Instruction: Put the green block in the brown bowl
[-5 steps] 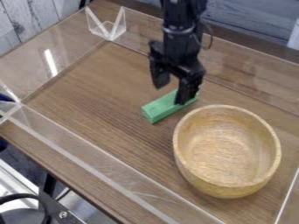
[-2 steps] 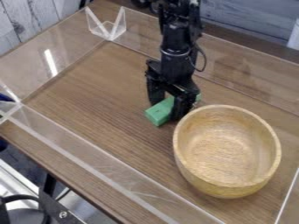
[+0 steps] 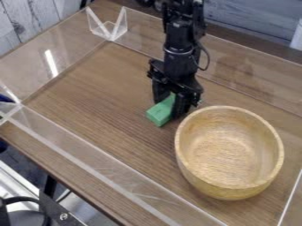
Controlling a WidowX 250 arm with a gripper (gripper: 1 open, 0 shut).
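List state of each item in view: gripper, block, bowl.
gripper: lowered around the green block, pointing down; whether it grips is unclear
green block: lying on the table, partly hidden by the gripper, outside the bowl
brown bowl: upright, nothing in it
table: bearing block and bowl

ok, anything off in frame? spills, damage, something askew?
Nothing stands out: the brown bowl sits upright with no visible damage, the green block lies on the table beside it, partly hidden by the jaws. No spill visible.
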